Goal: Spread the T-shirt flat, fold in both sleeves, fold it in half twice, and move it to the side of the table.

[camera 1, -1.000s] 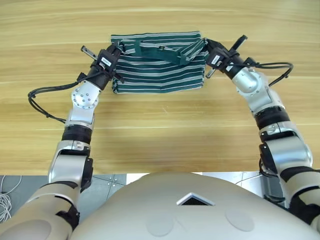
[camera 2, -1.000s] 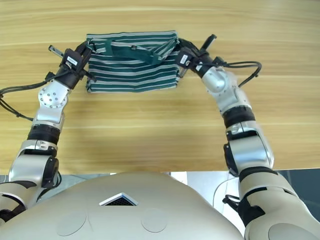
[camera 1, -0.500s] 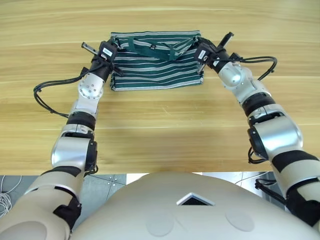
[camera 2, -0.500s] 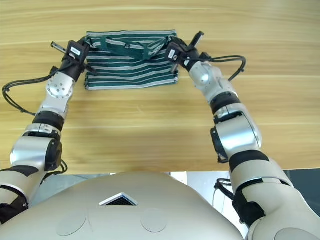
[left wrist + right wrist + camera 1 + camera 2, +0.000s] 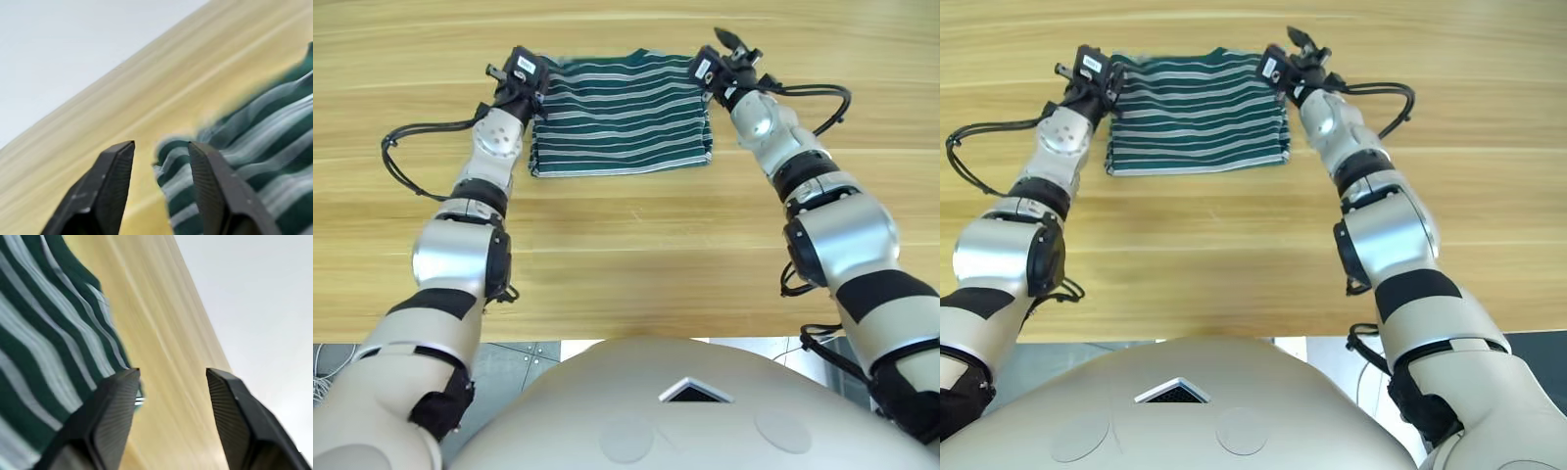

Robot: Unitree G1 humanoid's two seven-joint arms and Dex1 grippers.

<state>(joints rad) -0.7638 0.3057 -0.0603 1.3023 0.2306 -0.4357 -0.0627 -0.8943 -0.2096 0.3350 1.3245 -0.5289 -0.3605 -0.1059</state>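
The T-shirt (image 5: 621, 114), dark green with pale stripes, lies folded as a flat rectangle on the far middle of the wooden table (image 5: 626, 245). My left gripper (image 5: 527, 67) is at the shirt's far left corner. In the left wrist view this gripper (image 5: 160, 143) is open, and the shirt's corner (image 5: 230, 152) lies just beyond its fingertips, not pinched. My right gripper (image 5: 719, 59) is at the far right corner. In the right wrist view it (image 5: 172, 370) is open too, with bare table between its fingers and the shirt's edge (image 5: 44, 328) beside one finger.
Black cables loop from both wrists over the table, one at the left (image 5: 401, 157) and one at the right (image 5: 832, 98). The table's near edge (image 5: 626, 338) runs just ahead of me, and bare wood surrounds the shirt on every side.
Both grippers carried the raised layer of the shirt away from me to the far edge. That layer now lies flat on the shirt, and both grippers have let go.
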